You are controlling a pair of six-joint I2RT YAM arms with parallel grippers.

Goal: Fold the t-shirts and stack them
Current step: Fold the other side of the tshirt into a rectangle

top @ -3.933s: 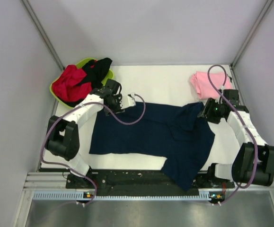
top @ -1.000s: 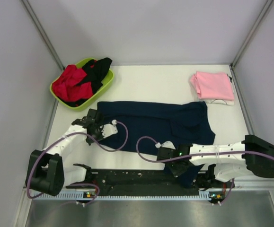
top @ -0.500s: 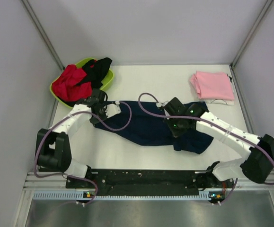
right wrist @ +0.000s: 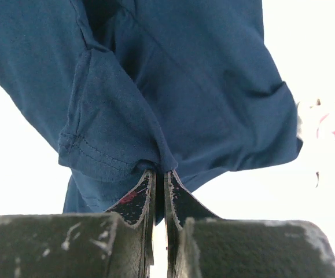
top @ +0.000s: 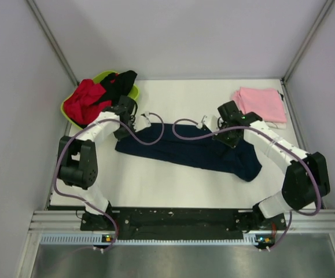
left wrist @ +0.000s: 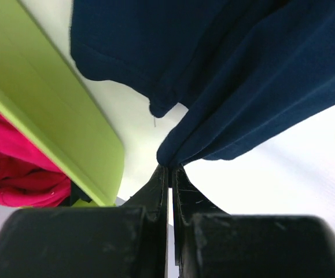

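Both pinches are on. The left gripper (left wrist: 170, 171) is clamped on a bunched hem of the navy shirt (top: 190, 152), and the right gripper (right wrist: 158, 174) is clamped on a doubled fold of it. I reckon holding the left end and a fold short of the right end lets me keep the fold line even.

The shirt lies mid-table as a long band, sagging toward the right. It's tight on the left, with the basin (top: 134, 92) just beside my fingers and the red shirt (top: 83, 104) inside it. On the right, the pink shirt (top: 261, 104) sits folded, close but apart. The table (top: 179, 98) shows bare beyond and before the band, and that's my room.
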